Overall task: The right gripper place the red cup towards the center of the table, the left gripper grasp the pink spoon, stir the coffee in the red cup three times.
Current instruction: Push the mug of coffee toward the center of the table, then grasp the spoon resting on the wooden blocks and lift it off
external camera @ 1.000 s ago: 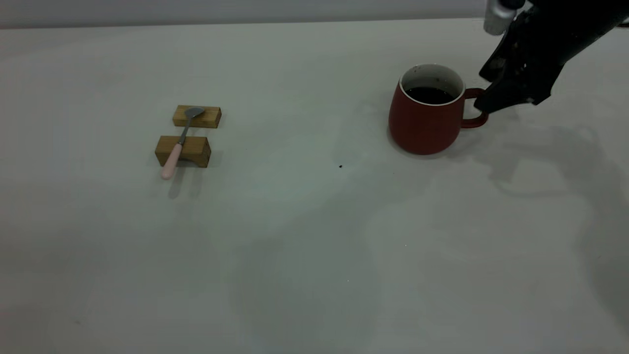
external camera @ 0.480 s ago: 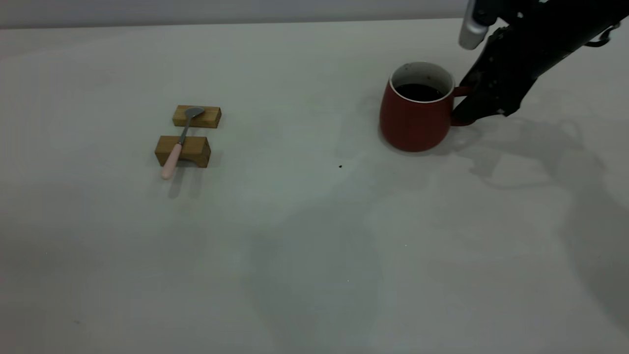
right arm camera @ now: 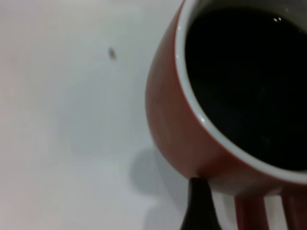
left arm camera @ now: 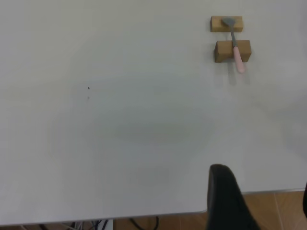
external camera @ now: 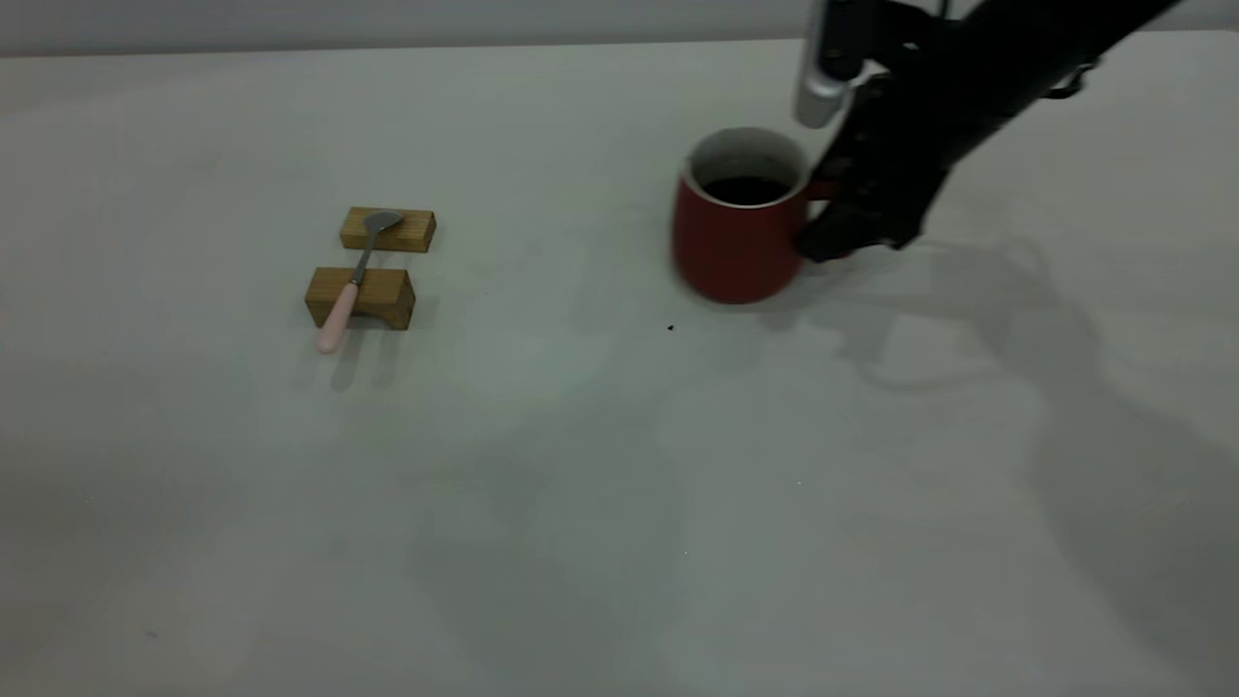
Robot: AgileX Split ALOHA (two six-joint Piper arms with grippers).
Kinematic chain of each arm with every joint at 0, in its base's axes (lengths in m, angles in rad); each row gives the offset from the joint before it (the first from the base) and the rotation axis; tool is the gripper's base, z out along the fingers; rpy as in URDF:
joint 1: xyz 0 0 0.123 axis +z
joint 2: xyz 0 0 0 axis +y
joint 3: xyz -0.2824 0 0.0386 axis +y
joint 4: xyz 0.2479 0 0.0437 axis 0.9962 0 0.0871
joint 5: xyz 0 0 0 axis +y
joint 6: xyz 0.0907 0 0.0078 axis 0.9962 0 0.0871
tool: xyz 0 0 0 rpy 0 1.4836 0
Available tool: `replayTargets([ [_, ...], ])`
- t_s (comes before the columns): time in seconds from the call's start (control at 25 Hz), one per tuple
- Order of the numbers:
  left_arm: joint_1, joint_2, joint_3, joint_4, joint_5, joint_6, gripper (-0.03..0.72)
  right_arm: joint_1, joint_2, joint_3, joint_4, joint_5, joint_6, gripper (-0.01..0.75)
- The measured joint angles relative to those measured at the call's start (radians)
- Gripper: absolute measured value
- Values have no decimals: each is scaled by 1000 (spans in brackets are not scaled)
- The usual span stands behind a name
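Note:
The red cup (external camera: 731, 247) stands right of the table's (external camera: 581, 436) middle, with dark coffee (external camera: 743, 190) inside. My right gripper (external camera: 823, 237) is open around its handle, which it mostly hides. In the right wrist view the cup (right arm camera: 177, 129) and the coffee (right arm camera: 249, 81) fill the right part of the frame. One black fingertip (right arm camera: 198, 203) rests against the cup wall beside the handle (right arm camera: 249, 213). The pink spoon (external camera: 350, 281) lies across two wooden blocks at the left, handle towards the front. My left gripper (left arm camera: 264, 206) hangs open over the table edge, far from the spoon (left arm camera: 236, 50).
Two tan wooden blocks (external camera: 387, 229) (external camera: 373, 298) carry the spoon. A tiny dark speck (external camera: 670, 328) lies just in front of the cup. The table edge and a wooden floor (left arm camera: 268, 211) show in the left wrist view.
My right gripper has moved the red cup leftwards, towards the table's middle, over the last second. Neither the spoon nor the blocks have moved.

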Motion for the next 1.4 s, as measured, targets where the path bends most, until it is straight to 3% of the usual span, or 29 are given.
replayTargets([
  [0.28,0,0,0,0,0,0,459,91,30,-79,58,4,0,591],
  [0.6,0,0,0,0,0,0,459,146,30,-94,103,7,0,591],
  [0.76,0,0,0,0,0,0,459,118,20,-93,99,23,32,589],
  [0.92,0,0,0,0,0,0,459,37,-43,-61,91,45,161,588],
  [1.0,0,0,0,0,0,0,459,-4,-95,-35,89,104,307,588],
  [1.16,0,0,0,0,0,0,459,-25,-247,31,34,244,878,588],
  [1.4,0,0,0,0,0,0,459,-18,-524,152,-704,378,1778,588],
])
